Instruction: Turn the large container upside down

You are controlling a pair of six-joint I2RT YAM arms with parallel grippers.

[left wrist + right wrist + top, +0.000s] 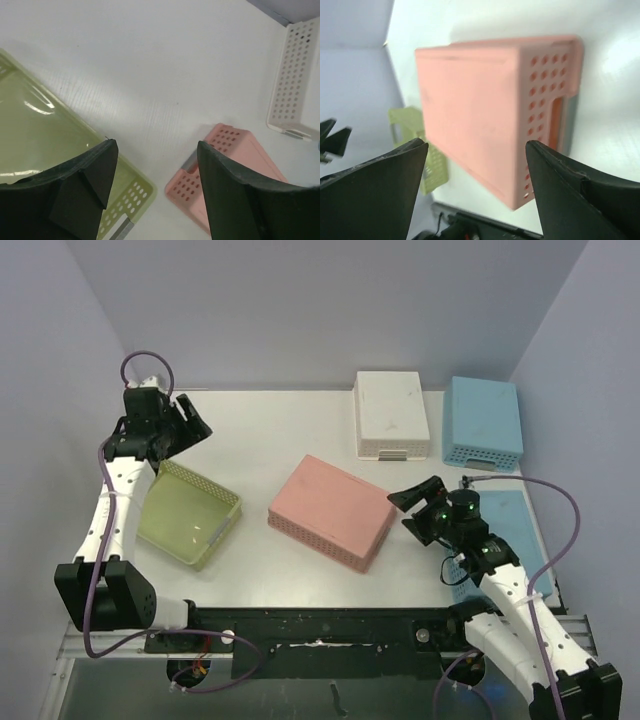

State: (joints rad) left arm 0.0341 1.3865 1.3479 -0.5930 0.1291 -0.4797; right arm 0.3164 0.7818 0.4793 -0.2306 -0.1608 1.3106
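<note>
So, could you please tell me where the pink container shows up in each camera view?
Top external: pink container, centre of table, bottom up.
Left wrist: lower right, between the fingers.
Right wrist: fills the centre.
Shared landmark: green basket to its left, seen in all three.

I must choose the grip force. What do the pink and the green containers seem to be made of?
Pink container: probably rigid moulded plastic, opaque, matte; its side walls carry regular rows of punched holes.
Green container: likely the same plastic, slightly translucent and glossy inside; light reflects off its floor in the left wrist view.
</note>
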